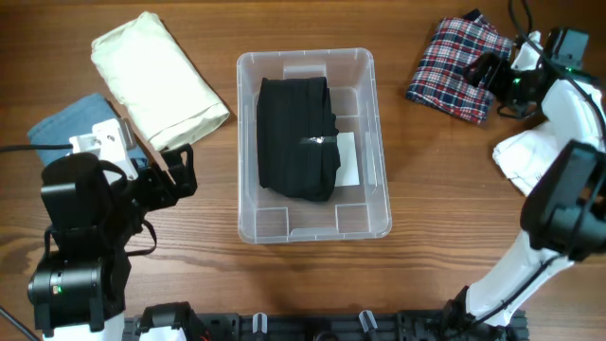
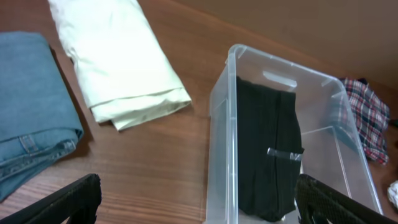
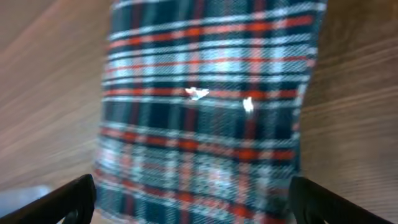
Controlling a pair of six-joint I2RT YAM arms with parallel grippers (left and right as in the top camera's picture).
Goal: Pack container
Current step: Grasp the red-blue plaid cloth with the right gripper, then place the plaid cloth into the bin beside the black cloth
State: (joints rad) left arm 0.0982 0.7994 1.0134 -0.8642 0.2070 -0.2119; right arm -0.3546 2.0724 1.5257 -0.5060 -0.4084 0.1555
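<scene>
The clear container [image 1: 248,142] stands at the table's middle with a folded black garment [image 1: 298,135] inside, over a white label [image 1: 347,159]. It also shows in the left wrist view [image 2: 222,118] with the black garment [image 2: 268,149]. My left gripper [image 1: 175,170] is open and empty, left of the container [image 2: 199,202]. My right gripper [image 1: 485,71] is open above the folded plaid garment [image 1: 454,68], its fingers spread either side of the plaid cloth [image 3: 205,118] in the right wrist view [image 3: 193,202].
A folded cream garment [image 1: 156,78] and folded blue jeans [image 1: 66,118] lie at the left; both show in the left wrist view, cream [image 2: 118,53] and jeans [image 2: 28,106]. A white garment [image 1: 525,156] lies at the right edge.
</scene>
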